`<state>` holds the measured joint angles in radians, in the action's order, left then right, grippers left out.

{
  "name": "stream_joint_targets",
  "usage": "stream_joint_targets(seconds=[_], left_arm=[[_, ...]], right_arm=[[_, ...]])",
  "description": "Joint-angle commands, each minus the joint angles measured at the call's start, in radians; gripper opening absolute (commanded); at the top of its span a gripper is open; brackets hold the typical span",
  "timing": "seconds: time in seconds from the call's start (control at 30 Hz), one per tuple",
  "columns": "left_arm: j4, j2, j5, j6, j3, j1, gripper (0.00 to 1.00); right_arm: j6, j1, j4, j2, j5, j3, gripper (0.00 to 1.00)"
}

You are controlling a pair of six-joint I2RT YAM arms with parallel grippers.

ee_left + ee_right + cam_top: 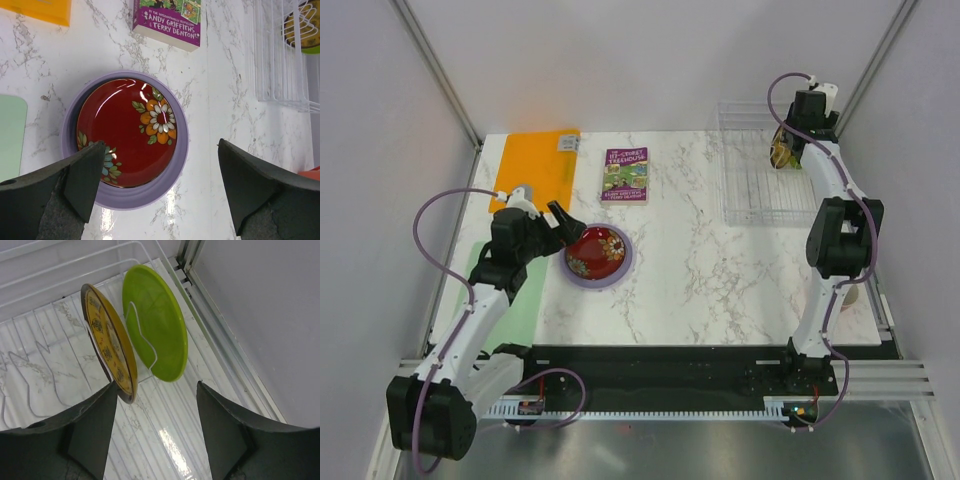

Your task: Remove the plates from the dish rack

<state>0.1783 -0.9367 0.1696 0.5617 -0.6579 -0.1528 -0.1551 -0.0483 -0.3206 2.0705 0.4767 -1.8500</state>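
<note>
- Marble table (pixel 720 270): red plate (pixel 127 132) stacked on lavender plate (pixel 145 197), beneath the left claw (pixel 161 150), spread wide, empty.
- Just ahead of the right claw (pixel 156 387), spread and gripping nothing: yellow plate (pixel 107 345) and green plate (pixel 160 325), upright in the rack (pixel 750 185).
- Half done, I'd judge.

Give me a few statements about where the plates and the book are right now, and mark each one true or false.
The red plate rests on the lavender plate on the table. True.
The yellow plate and the lime-green plate lie flat on the table. False: both stand on edge in the dish rack.
The left hand is open and holds nothing. True.
The book lies inside the dish rack. False: it lies on the table, between the orange mat and the rack.
</note>
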Motion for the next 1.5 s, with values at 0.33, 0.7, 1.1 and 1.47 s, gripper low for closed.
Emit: stream_joint_targets(seconds=[0.33,0.7,1.1,1.47], left_arm=[[-0.100,-0.036,0.002,-0.101,-0.011,0.001,1.00],[-0.149,-0.068,0.036,-0.117,-0.005,0.001,1.00],[-0.119,-0.070,0.004,-0.125,-0.016,0.001,1.00],[-0.118,-0.054,0.002,-0.115,0.003,0.001,0.99]], right_arm=[[0.092,-0.042,0.043,0.261,-0.154,-0.318,0.65],[0.126,-0.064,0.061,0.287,-0.208,-0.302,0.14],[0.265,-0.028,0.184,0.128,-0.032,-0.180,0.04],[0.388,0.079,0.344,-0.173,0.145,0.041,0.03]])
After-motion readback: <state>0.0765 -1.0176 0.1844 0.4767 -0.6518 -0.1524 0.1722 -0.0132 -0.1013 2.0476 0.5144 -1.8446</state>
